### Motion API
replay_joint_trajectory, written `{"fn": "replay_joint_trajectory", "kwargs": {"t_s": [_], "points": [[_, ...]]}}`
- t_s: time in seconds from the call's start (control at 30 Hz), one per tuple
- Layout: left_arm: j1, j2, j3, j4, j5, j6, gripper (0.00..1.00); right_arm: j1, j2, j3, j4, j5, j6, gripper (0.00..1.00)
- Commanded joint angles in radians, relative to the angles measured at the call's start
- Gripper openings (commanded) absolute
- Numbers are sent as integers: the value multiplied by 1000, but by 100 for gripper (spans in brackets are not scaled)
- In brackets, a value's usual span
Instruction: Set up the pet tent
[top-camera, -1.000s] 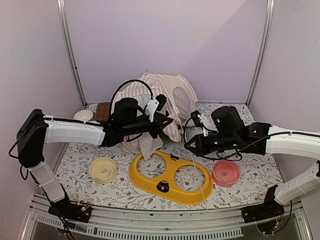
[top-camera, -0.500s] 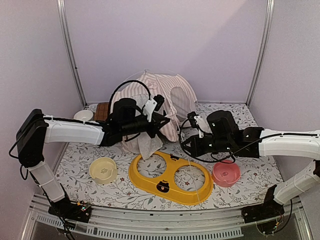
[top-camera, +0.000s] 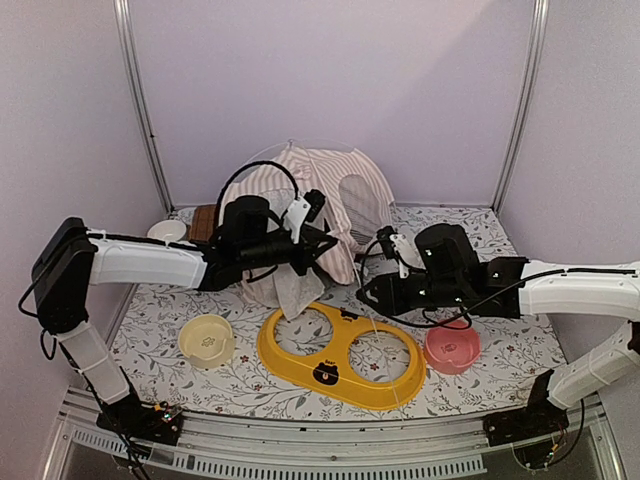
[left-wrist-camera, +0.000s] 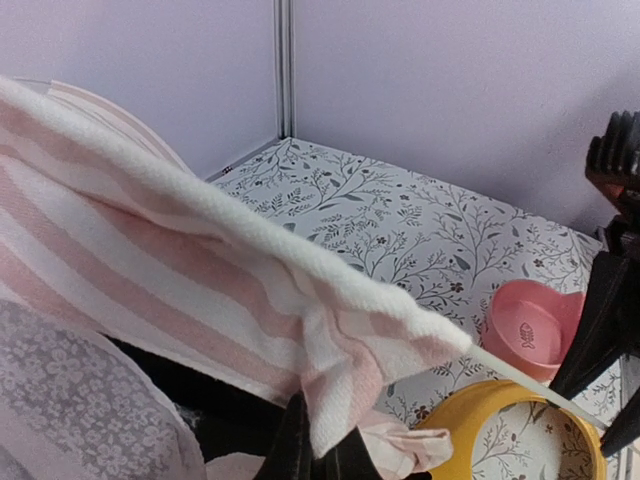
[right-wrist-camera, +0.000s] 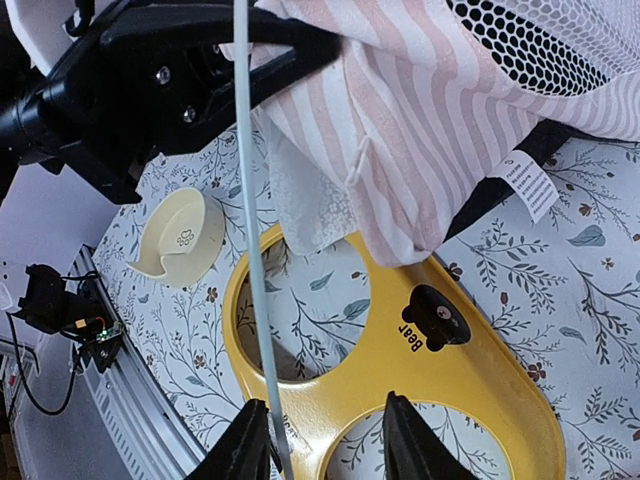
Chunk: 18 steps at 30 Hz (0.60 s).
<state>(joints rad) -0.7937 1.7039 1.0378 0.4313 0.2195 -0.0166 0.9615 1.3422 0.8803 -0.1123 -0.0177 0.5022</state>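
Pinch pink-and-white striped fabric pet tent (top-camera: 340, 185) firm in closed left pincer (top-camera: 332, 240); centre open right pincer (right-wrist-camera: 325, 440) on thin white pole (right-wrist-camera: 248, 200); close squarely before flexing.

This is looking like a robotics lab booth: plain lilac panels (top-camera: 330, 80) and aluminium posts (top-camera: 141, 100) are boxing in a floral-covered table (top-camera: 150, 330), robot arms (top-camera: 140, 262) sitting bolted to its front rail (top-camera: 330, 450).

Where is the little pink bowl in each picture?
Top external: pink bowl at lower right, by the yellow tray's right end.
Left wrist: right side, above the yellow tray.
Right wrist: not in it.
Shared landmark: the yellow tray, in all three views.
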Motion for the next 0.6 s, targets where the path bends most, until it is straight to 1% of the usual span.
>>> {"fn": "replay_joint_trajectory", "kwargs": {"t_s": [0.0,0.07,0.17,0.3,0.4,0.47,0.57], "points": [[44,9,14,-66,3,-14,0,6,-64,38,-71,-21,7,46],[59,4,20,-71,5,-12,0,7,-87,38,-101,-33,4,54],[82,0,30,-84,12,-6,0,8,-118,31,-146,-91,-12,66],[98,-4,45,-100,23,3,0,15,-146,-1,-184,-225,-52,74],[105,-3,55,-106,26,5,0,23,-170,-42,-204,-297,-68,75],[108,-1,61,-111,30,8,0,25,-190,-72,-203,-341,-62,73],[108,-1,67,-114,32,9,0,28,-207,-124,-195,-408,-46,66]]}}
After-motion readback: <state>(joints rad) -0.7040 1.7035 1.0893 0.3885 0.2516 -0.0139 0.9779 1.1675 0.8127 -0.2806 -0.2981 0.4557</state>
